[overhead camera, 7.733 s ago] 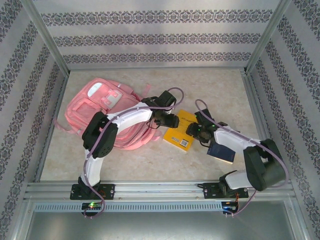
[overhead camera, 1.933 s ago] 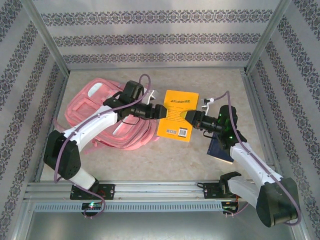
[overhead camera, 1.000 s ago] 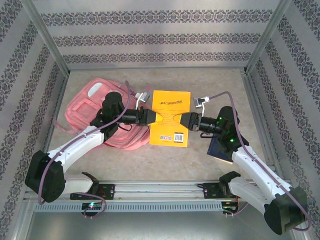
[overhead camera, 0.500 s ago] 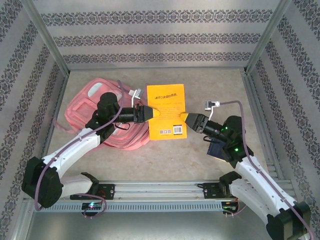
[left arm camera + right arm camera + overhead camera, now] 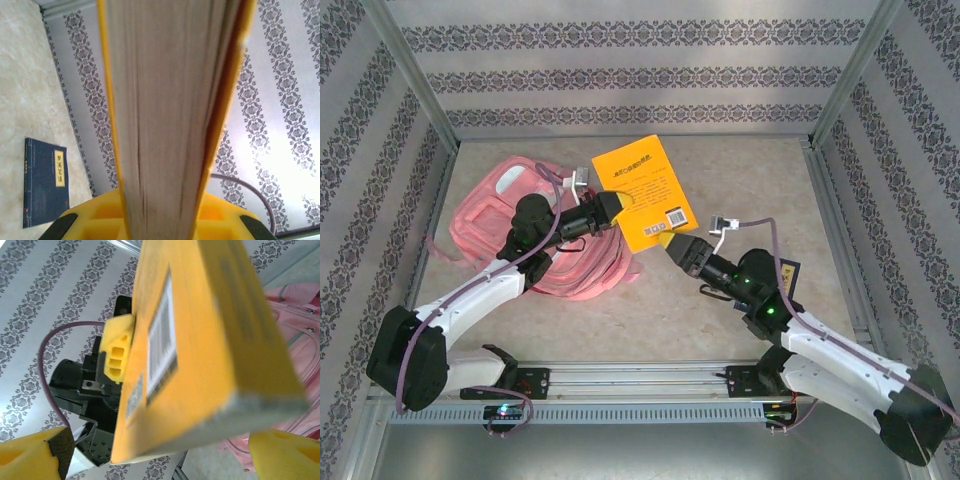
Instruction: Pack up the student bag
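The student bag (image 5: 490, 225) lies flat at the left of the table, pink, with zipped pockets; its pink fabric (image 5: 300, 315) also shows in the right wrist view. My left gripper (image 5: 610, 205) is shut on the left edge of a yellow book (image 5: 642, 190) and holds it tilted in the air beside the bag. The book's page edge (image 5: 165, 115) runs up between my left gripper's (image 5: 160, 220) yellow fingers (image 5: 95, 217). My right gripper (image 5: 672, 245) stands open just below the book's near corner. Its fingers (image 5: 30, 455) are wide apart and clear of the book (image 5: 200, 340).
A dark blue book (image 5: 790, 272) lies on the table at the right, mostly under my right arm; it also shows flat on the tabletop (image 5: 45, 182). Patterned walls and metal posts enclose the table on three sides.
My right gripper has risen, opened and let go of the yellow book. My left gripper alone now carries the book, swung up and toward the back.
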`<action>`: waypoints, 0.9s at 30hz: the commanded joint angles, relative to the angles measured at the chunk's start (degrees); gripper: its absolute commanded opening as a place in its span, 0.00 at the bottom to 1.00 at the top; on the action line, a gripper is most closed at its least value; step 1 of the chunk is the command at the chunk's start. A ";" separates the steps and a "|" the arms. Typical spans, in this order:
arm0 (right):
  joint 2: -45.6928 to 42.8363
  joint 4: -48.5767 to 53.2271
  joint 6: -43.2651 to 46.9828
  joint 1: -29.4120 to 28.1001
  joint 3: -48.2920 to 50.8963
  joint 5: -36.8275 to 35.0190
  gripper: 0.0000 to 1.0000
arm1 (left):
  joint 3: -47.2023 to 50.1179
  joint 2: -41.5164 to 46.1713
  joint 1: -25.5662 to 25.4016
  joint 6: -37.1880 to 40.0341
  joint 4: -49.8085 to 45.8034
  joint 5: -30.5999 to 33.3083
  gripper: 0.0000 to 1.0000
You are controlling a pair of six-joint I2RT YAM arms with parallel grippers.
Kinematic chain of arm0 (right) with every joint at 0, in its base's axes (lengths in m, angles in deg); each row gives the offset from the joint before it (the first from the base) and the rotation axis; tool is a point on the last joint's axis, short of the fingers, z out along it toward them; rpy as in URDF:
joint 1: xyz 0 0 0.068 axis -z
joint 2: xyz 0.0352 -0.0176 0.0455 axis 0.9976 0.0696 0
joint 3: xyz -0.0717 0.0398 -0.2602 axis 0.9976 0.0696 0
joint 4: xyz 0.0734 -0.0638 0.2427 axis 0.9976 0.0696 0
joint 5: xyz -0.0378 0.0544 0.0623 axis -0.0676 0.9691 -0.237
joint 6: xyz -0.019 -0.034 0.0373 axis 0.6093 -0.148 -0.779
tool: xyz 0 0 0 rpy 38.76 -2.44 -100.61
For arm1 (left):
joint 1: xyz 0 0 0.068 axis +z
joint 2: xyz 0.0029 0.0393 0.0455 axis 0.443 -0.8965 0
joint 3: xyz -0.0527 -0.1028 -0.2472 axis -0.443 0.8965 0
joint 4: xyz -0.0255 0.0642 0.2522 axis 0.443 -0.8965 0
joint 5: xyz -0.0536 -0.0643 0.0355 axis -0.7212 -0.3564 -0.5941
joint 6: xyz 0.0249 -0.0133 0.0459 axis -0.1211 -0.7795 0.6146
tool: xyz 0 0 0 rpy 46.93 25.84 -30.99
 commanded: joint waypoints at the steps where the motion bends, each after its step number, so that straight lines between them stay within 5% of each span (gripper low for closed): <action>1: 2.05 -8.57 0.53 -3.41 -1.69 -10.78 0.82 | -0.61 1.80 -0.58 -0.27 8.50 4.35 0.00; 7: 4.55 -12.80 1.86 -6.46 -1.77 -21.26 0.69 | 1.60 1.76 -1.79 -0.29 9.44 7.14 0.00; 13: 8.50 -15.96 1.90 -6.47 -3.59 -20.88 0.68 | 2.43 1.30 -2.59 -0.79 10.17 7.82 0.00; 21: 11.63 -18.95 1.65 -6.48 -5.01 -21.80 0.44 | 2.83 1.09 -3.12 -0.55 10.21 8.67 0.00; 27: 12.54 -18.96 1.74 -6.34 -5.45 -22.59 0.40 | 3.75 0.16 -3.23 -1.63 12.68 8.91 0.00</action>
